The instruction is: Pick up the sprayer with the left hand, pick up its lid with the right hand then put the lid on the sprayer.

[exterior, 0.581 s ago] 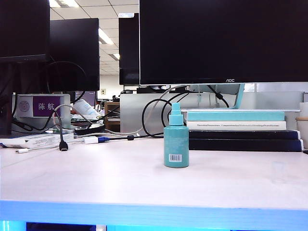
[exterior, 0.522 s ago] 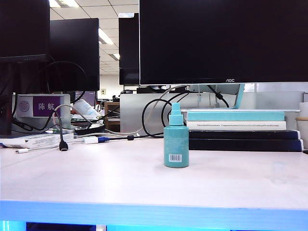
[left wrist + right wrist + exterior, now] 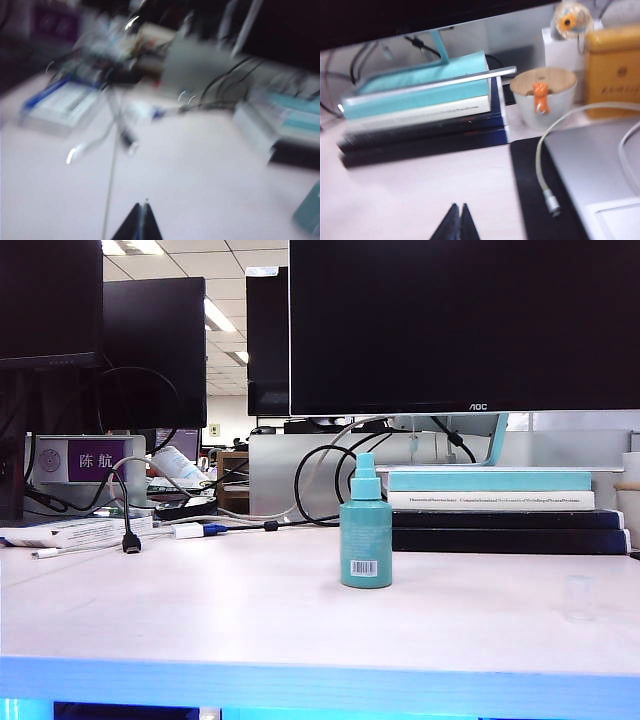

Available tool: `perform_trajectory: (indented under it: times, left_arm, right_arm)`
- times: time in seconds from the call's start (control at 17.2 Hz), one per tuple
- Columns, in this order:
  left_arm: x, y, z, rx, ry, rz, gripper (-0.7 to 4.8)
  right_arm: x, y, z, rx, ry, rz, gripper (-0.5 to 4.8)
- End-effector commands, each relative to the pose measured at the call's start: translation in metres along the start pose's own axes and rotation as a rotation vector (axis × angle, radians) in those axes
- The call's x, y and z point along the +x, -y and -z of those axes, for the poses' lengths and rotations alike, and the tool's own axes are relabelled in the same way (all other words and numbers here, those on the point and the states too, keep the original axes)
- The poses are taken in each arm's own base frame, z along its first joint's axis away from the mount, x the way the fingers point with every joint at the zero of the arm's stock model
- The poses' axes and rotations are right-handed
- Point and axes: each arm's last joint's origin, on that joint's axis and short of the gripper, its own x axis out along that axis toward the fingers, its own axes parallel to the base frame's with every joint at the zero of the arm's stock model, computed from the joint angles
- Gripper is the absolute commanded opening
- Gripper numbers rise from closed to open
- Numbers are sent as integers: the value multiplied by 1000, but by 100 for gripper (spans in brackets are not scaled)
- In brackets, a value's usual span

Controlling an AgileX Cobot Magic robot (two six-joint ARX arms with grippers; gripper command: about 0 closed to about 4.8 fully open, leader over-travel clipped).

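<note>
Sprayer (image 3: 366, 537), a small teal plastic cylindrical bottle with a narrower nozzle top and a white barcode label near its base, is seen standing upright on the pale table (image 3: 200, 610) in the exterior view, in front of the stacked books (image 3: 495, 502). Its lid (image 3: 578, 597), a small clear plastic cap, is faintly made out on the table well to the right of it. Neither arm is seen in the exterior view. In the blurred left wrist view, the left gripper (image 3: 142, 220) is shown with its dark fingertips pressed together, holding nothing, above bare table; a teal edge of the sprayer (image 3: 309, 212) lies off to one side. The right gripper (image 3: 456, 220) is likewise closed and empty, with the books (image 3: 420, 115), a white cup (image 3: 543, 97) and a black mat (image 3: 540, 200) ahead.
</note>
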Motion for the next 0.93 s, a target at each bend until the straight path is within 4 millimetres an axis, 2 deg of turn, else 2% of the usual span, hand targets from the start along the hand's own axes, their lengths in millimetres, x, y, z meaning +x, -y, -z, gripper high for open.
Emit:
perform_trajectory:
  times: [0.06,0.29,0.58,0.64,0.75,0.87,0.93]
  left_arm:
    - [-4,6,-29,34,139,-23,-5]
    - [-3,14,-57,71,163,28,-5]
    - [17,19,-89,171,214,153,-4]
    - [25,18,-92,176,199,170,-3]
    - [47,16,-93,189,159,310,59]
    - [66,12,-89,187,126,392,62]
    - [86,6,-83,151,44,397,63]
  right_arm:
    - [-2,-3,-12,118,84,-25,-2]
    - [-7,-8,-36,120,162,-45,-2]
    - [-12,-16,-72,145,228,-70,-2]
    - [-10,-18,-79,143,217,-71,-2]
    - [2,-23,-85,129,137,-95,-2]
    - [16,-26,-81,117,20,-159,-1]
    - [29,-28,-70,75,-104,-227,-1]
